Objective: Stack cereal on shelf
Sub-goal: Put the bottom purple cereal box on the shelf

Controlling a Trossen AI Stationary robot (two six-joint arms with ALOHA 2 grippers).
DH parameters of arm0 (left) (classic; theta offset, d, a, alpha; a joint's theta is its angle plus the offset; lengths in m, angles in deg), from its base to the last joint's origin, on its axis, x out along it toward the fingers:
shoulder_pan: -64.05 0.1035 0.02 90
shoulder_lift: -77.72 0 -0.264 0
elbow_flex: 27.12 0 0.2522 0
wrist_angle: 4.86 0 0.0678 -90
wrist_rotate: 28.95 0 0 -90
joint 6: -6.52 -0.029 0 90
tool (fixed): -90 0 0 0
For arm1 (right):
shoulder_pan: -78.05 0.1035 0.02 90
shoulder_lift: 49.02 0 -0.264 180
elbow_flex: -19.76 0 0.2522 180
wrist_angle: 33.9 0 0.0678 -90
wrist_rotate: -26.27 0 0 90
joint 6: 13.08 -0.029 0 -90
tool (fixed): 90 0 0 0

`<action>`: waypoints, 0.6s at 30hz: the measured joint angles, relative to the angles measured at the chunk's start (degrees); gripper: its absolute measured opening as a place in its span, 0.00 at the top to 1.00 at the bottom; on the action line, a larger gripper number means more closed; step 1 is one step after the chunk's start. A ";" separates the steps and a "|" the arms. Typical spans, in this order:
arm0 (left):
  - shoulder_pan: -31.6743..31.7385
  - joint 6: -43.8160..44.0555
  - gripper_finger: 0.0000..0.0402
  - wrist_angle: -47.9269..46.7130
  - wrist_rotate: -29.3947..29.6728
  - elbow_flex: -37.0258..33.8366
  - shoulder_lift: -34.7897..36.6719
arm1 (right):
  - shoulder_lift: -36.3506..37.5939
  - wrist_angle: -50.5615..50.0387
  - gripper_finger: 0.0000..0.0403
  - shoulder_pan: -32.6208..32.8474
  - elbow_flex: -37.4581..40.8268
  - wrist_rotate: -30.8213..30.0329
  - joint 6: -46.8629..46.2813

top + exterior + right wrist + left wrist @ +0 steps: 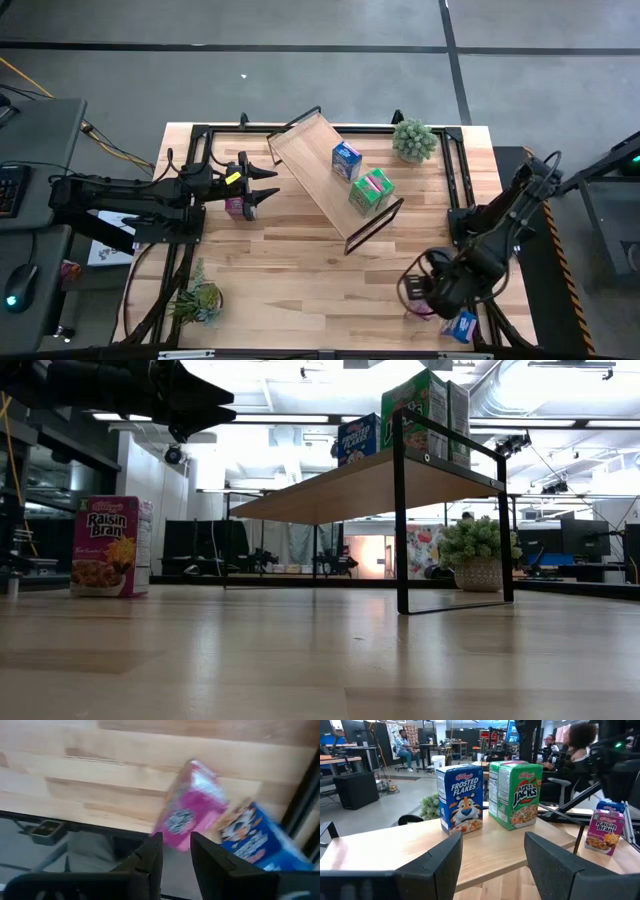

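Observation:
The shelf (310, 170) stands slantwise at the table's middle, with a blue Frosted Flakes carton (461, 797) and green Apple Jacks cartons (516, 794) upright on its board. My left gripper (272, 185) is open and empty, level with the board at its left end. A pink Raisin Bran carton (110, 547) stands on the table under it. My right gripper (176, 837) hovers at the near right corner, its fingers a narrow gap apart, over a pink carton (192, 805) beside a blue carton (250, 837).
A potted plant (414, 140) stands at the far right of the table and another (200, 300) at the near left corner. Black frame rails (455, 190) run along the table's sides. People sit in the room beyond (570, 740).

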 joint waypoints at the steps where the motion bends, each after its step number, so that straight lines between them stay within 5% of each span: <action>1: 0.00 0.10 0.49 0.02 0.00 0.00 0.00 | -1.69 -2.36 0.77 -0.14 -2.95 -0.13 0.00; 9: 0.00 1.53 0.49 0.32 -0.02 0.00 0.00 | -18.75 -22.91 0.77 2.35 -33.70 -2.60 4.07; 14: 0.00 1.54 0.49 0.98 -0.02 0.02 0.00 | -24.39 -22.85 0.77 3.71 -40.13 -11.36 9.72; 18: 0.00 1.52 0.49 1.00 -0.02 0.00 0.00 | -26.16 -23.10 0.77 3.99 -39.23 -12.72 17.05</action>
